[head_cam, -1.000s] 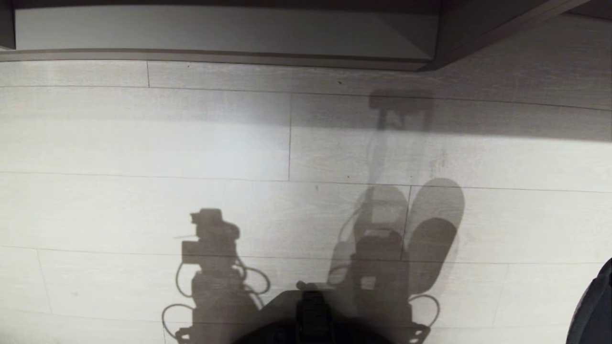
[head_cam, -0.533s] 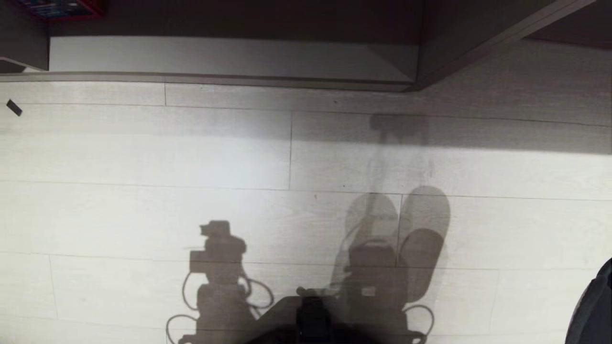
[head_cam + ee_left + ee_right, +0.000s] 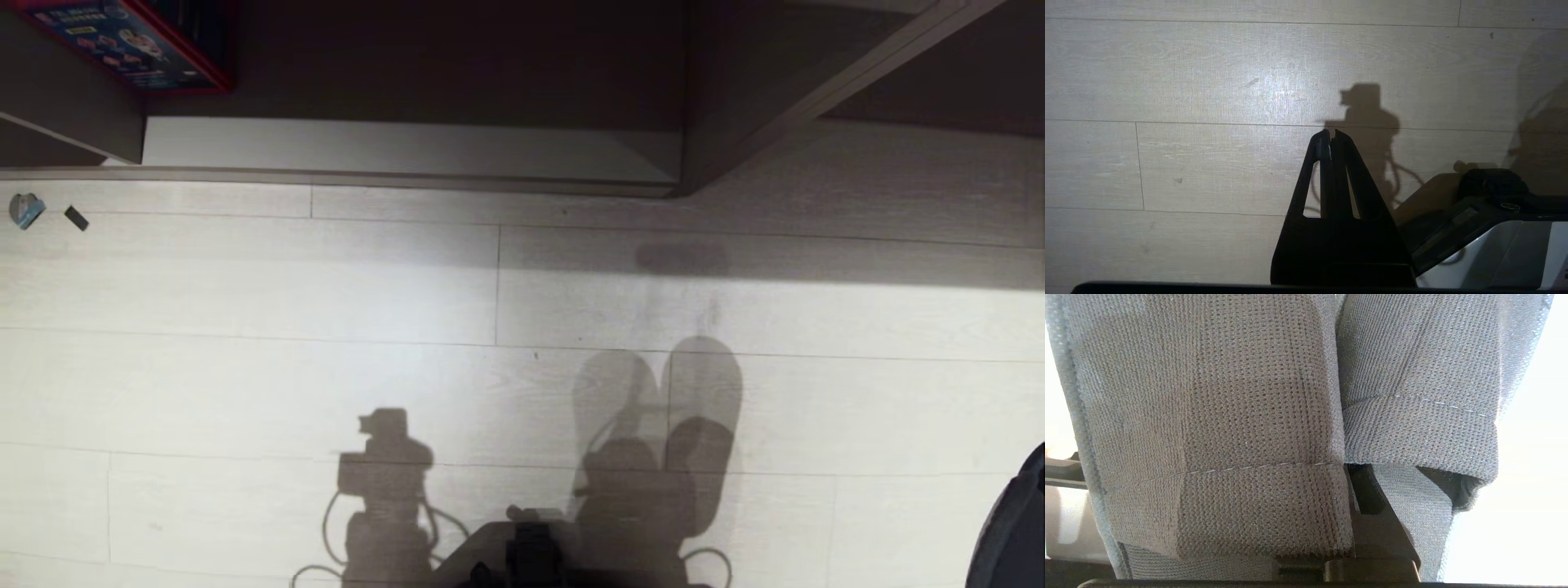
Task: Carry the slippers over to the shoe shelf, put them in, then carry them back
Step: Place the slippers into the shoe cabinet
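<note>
hanging side by side from the right gripper [image 3: 1367, 498], the slippers [image 3: 1229, 416] fill the right wrist view, their knitted grey bands pinched between its fingers. on the pale plank floor [image 3: 245, 384] their shadow falls near the shoe shelf [image 3: 408, 151], whose light base board lies ahead beside a divider [image 3: 694, 106]. the left gripper [image 3: 1331, 136] hovers over the floor, fingers pressed together, holding nothing.
</note>
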Controlling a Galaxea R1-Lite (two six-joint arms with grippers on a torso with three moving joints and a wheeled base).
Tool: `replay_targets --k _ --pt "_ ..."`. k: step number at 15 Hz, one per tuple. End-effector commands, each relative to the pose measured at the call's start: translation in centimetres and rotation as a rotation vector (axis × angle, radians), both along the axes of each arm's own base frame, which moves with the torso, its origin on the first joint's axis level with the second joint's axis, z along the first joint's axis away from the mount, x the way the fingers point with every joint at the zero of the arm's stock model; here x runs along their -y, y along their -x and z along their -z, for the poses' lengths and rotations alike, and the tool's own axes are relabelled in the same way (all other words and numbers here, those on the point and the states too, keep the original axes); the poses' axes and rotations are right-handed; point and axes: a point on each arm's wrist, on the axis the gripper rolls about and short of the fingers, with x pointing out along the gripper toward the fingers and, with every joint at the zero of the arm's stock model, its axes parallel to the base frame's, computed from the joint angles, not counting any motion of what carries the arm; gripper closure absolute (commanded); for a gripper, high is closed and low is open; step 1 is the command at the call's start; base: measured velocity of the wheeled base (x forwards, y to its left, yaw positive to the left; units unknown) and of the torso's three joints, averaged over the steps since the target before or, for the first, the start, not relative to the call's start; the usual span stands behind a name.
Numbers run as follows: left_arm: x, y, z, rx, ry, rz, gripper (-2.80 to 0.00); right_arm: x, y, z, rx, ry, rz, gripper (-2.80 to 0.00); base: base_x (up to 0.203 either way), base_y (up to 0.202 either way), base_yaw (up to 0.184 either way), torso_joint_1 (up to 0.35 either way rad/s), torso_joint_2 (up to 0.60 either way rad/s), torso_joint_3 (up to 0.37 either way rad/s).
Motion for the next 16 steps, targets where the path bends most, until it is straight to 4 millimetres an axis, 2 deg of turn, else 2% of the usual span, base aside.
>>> replay_targets --k 1,16 --pt "0.00 -0.01 -0.02 0.001 0.000 0.000 0.00 0.00 -0.01 -0.02 -0.001 0.000 0.000 0.00 0.000 0.000 0.000 -0.001 0.00 0.209" --pt "0.00 -0.01 -0.01 0.000 0.000 0.000 0.00 0.00 -0.01 -0.02 -0.001 -0.002 -0.001 0.00 0.000 0.000 0.000 0.001 0.00 0.202"
